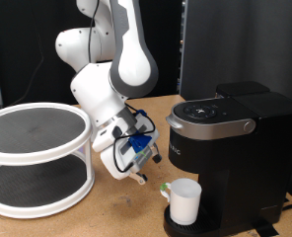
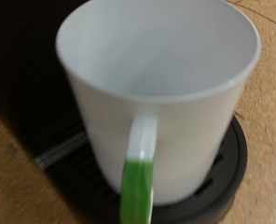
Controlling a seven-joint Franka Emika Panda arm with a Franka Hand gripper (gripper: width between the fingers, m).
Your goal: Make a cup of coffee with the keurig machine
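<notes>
The white cup (image 1: 184, 200) stands upright and empty on the round black drip tray (image 1: 171, 223) of the black keurig machine (image 1: 230, 133), under its silver-rimmed head, whose lid is down. The cup's handle has a green part (image 1: 166, 188) and points towards the gripper. My gripper (image 1: 146, 178) hangs low just to the exterior view's left of the cup, next to the handle. In the wrist view the cup (image 2: 161, 84) fills the frame, with its handle (image 2: 140, 168) facing the camera and the drip tray (image 2: 227, 173) below it. No fingers show there.
A white two-tier round stand (image 1: 37, 158) with dark mesh shelves sits on the wooden table (image 1: 116, 212) at the exterior view's left. A black panel stands behind the machine.
</notes>
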